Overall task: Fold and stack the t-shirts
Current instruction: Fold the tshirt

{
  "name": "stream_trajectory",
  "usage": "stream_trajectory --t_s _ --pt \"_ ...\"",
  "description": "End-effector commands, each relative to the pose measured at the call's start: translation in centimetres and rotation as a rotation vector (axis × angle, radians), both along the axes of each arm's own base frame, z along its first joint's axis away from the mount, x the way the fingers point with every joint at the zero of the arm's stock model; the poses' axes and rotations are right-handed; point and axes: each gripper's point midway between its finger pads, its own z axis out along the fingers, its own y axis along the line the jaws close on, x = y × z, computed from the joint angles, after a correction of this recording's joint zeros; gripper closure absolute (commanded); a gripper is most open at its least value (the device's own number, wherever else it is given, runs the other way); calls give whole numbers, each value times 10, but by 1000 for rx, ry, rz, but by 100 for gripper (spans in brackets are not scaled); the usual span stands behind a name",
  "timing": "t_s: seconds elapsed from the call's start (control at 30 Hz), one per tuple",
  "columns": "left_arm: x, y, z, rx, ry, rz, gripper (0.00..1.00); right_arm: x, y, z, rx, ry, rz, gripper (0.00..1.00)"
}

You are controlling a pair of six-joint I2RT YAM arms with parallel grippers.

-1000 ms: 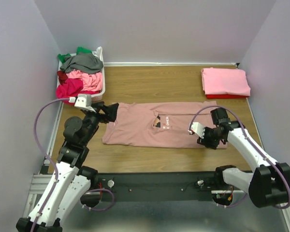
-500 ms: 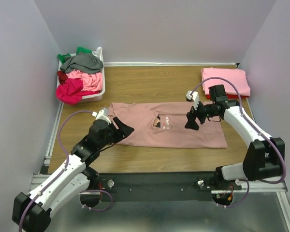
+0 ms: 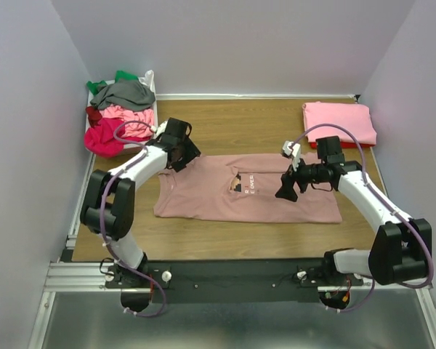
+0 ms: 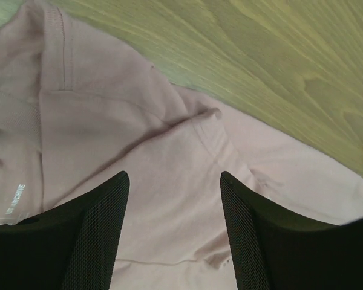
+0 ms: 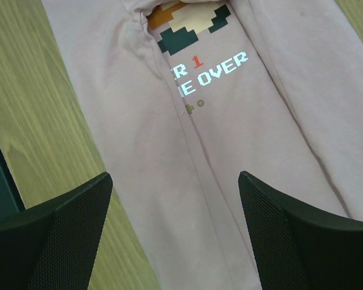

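A dusty-pink t-shirt (image 3: pixel 203 190) with a pixel-art print (image 5: pixel 190 21) and white text (image 5: pixel 221 65) lies flat on the wooden table, folded into a long band. My left gripper (image 3: pixel 179 154) hovers over its far-left corner, open, with only cloth (image 4: pixel 109 121) below its fingers (image 4: pixel 94 235). My right gripper (image 3: pixel 286 186) hangs open above the shirt's right half, just right of the print; nothing sits between its fingers (image 5: pixel 278 229). A folded bright-pink t-shirt (image 3: pixel 338 121) rests on a red one (image 3: pixel 336 145) at the back right.
A white basket (image 3: pixel 151 137) at the back left holds rumpled grey (image 3: pixel 123 93), green (image 3: pixel 122 75), pink (image 3: pixel 127 116) and red tees. Purple walls close in the left, back and right. The arm bases stand along the black rail (image 3: pixel 232 280) at the near edge.
The right gripper let go at the shirt's near-right hem, opened and rose over its right half. The left arm swung from the shirt's left end down, then back to the far-left corner.
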Motion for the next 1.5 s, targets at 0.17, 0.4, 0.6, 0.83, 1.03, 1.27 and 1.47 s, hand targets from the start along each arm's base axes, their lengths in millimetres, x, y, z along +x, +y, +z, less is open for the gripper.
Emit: stream_trajectory --t_s 0.17,0.4,0.6,0.83,1.03,1.27,1.47 --pt "39 18 -20 121 158 162 32 -2 4 12 40 -56 11 8" --pt "35 25 -44 203 243 144 32 -3 3 18 38 -91 12 8" --pt "38 32 -58 261 281 131 35 -3 2 23 35 -110 8 8" --pt "49 36 -71 320 324 122 55 -2 0 26 28 -132 5 8" --pt "66 37 -68 353 297 100 90 -3 0 31 37 -146 4 8" --pt "117 15 -74 365 253 -42 100 -4 0 32 39 -152 9 8" --pt "185 -15 -60 278 67 -168 100 -6 4 33 60 -146 27 8"
